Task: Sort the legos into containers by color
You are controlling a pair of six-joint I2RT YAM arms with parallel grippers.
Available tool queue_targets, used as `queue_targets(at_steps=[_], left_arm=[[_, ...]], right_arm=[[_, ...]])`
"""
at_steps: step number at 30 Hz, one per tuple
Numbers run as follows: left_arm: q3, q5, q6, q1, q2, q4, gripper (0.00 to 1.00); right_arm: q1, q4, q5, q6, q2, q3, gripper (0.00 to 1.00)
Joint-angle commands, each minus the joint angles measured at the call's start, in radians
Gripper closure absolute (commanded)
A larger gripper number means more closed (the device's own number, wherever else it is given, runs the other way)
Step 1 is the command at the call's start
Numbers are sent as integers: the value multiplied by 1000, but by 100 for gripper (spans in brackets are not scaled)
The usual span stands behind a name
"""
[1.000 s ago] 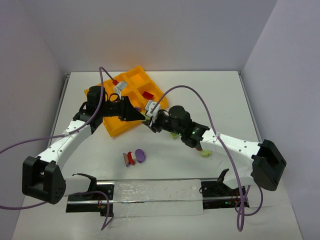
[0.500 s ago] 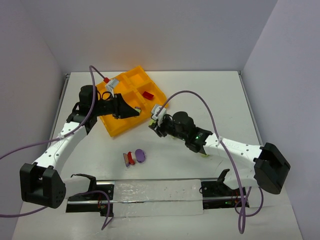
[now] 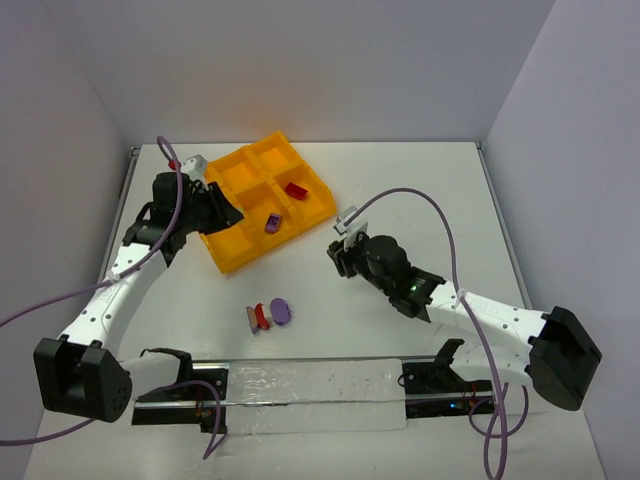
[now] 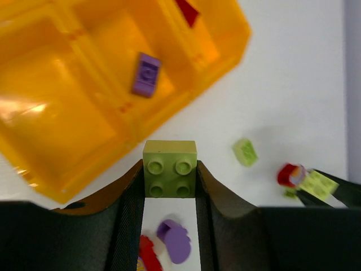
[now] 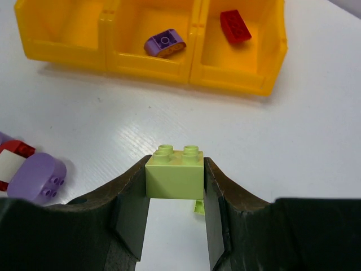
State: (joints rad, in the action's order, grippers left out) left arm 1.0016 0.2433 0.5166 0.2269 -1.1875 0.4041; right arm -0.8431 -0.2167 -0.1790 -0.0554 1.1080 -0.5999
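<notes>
The left gripper is closed to one brick's width. It pinches a yellow-green square brick between its dark fingers, four studs facing the wrist camera. The right gripper is set about as wide and clamps a second yellow-green brick by its side faces, studs up. A small green piece lies on the table just beneath it. Only the wrist views show these held bricks; from overhead the fingers hide them.

Nearest the arm bases, a loose cluster of a rounded purple piece and a red one lies well apart from both grippers. Farther back sits the orange tray, with the left gripper beside its left edge and the right gripper off to its right. A purple brick lies in one tray cell and a red brick in the neighbouring one. The left wrist view shows a loose green brick on the table past the tray's corner. Blurred red and yellow-green bits by dark prongs are possibly the other gripper's load.
</notes>
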Motion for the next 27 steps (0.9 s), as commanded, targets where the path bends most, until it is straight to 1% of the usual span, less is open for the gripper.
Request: queue_targets(at_steps=[1,4,6,9,11,13,17,27], left_arm=[[22,-271,17,-1,8,38,100],[10,-312,37,-1,-19,9,100],[-4,-343,54,0,-49,-32,100],[-14,-381,68,5,-75,-51,100],[-20,-401,71,9,-95,-75,100],[-17,-412,77,12,-125,-91,100],[-5,-442,101,17,-178,-115,100],[25,-496,164,41,-306,-106,100]], right_arm=[[23,18,-74,130,-39,-9,100],[47,20,-29,190,-42,-9,100],[79,17,39,257,-42,-14,100],[102,11,130,326,-39,-18,100],[116,17,202,364,-25,-30,100],[124,31,233,378,-5,-55,100],[125,33,241,382,6,-59,100],[125,35,181,361,-75,-23,100]])
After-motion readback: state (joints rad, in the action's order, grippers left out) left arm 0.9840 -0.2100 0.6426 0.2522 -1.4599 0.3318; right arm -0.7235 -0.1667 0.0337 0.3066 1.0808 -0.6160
